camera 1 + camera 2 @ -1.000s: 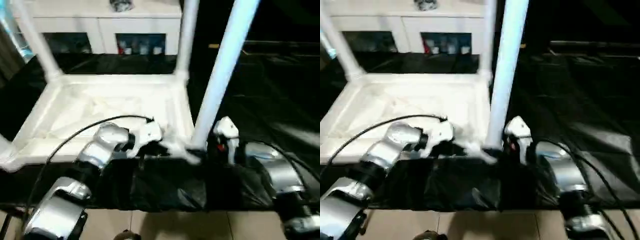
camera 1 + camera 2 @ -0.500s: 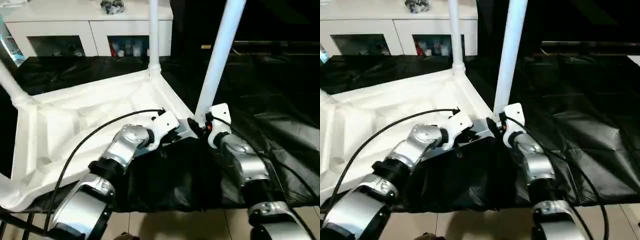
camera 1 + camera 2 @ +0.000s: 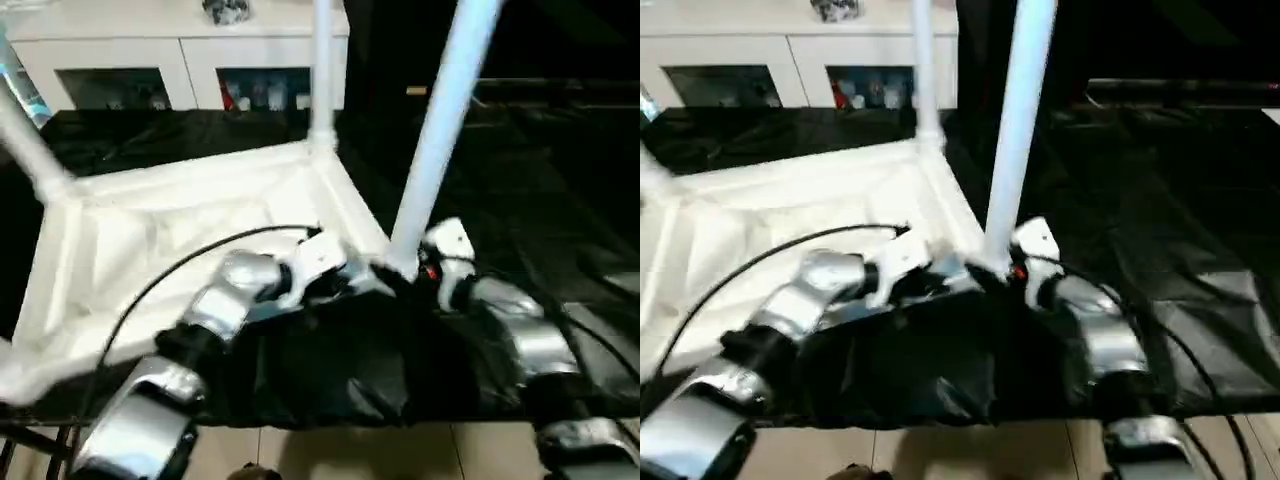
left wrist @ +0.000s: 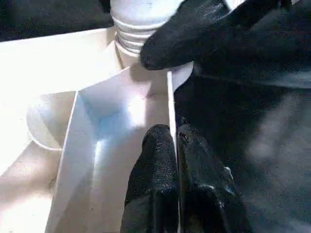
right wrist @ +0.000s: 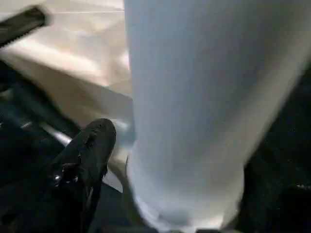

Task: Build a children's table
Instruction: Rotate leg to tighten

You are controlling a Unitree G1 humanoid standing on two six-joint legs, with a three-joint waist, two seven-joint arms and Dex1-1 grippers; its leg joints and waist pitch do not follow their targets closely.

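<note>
1. Since half a second ago the tabletop (image 3: 190, 230) is swinging back: its far edge is sitting squarer to the camera, and the near right corner is lying a bit lower in the frame. The head view is shifting too, so part of that is camera motion.
2. Tabletop is lying upside down on the black work table (image 3: 560, 180), filling the left and centre of the head views. Four legs are standing in sockets: near right leg (image 3: 440, 130), far leg (image 3: 322, 70) at upper centre, the left leg (image 3: 30, 150) at upper left, and the near left leg at the left edge.
3. Left gripper (image 4: 176, 141) is clenched on the tabletop's rim wall, one finger each side, just beside the near right socket.
4. Right gripper (image 3: 415, 275) is sitting at the base of the near right leg; its fingers are standing open around it. It is not grasping the leg.
5. Judgement: both arms are repositioning the assembly.
6. Room: open black cloth to the right. The near rim is lying close to the work table's front edge, and the white cabinet (image 3: 180, 50) is behind, so sliding rightward looks safest.
</note>
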